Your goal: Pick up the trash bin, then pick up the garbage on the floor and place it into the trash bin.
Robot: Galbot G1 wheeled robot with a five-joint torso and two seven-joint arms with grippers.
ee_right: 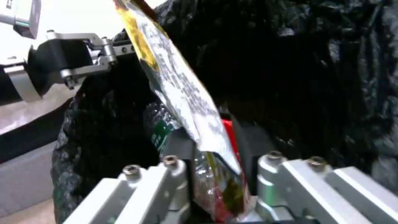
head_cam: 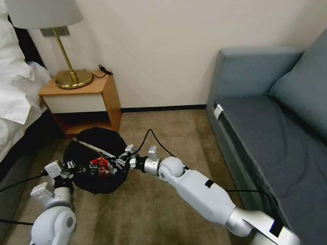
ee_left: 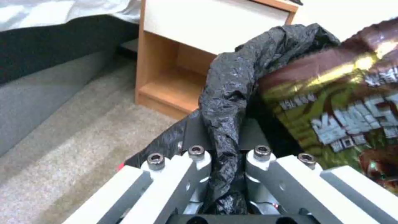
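Note:
The black bag-lined trash bin (head_cam: 98, 143) stands upright with its mouth facing up, just in front of the nightstand. My left gripper (head_cam: 75, 166) (ee_left: 222, 132) is shut on its crinkly bag rim (ee_left: 228, 77). My right gripper (head_cam: 120, 162) (ee_right: 215, 141) is at the bin's mouth, opening on a yellow-silver snack wrapper (ee_right: 178, 84) (ee_left: 340, 102) that stands up between its fingers. Inside the bin lie a red-and-white packet (head_cam: 102, 167) and a clear bottle with a green label (ee_right: 159, 133). The left gripper (ee_right: 83, 59) shows farther off in the right wrist view.
A wooden nightstand (head_cam: 85, 98) with a brass lamp (head_cam: 69, 73) stands behind the bin. A bed (head_cam: 13, 98) is on the left and a blue-grey sofa (head_cam: 272, 136) on the right. Open carpet (head_cam: 163, 211) lies between them, crossed by a black cable (head_cam: 153, 136).

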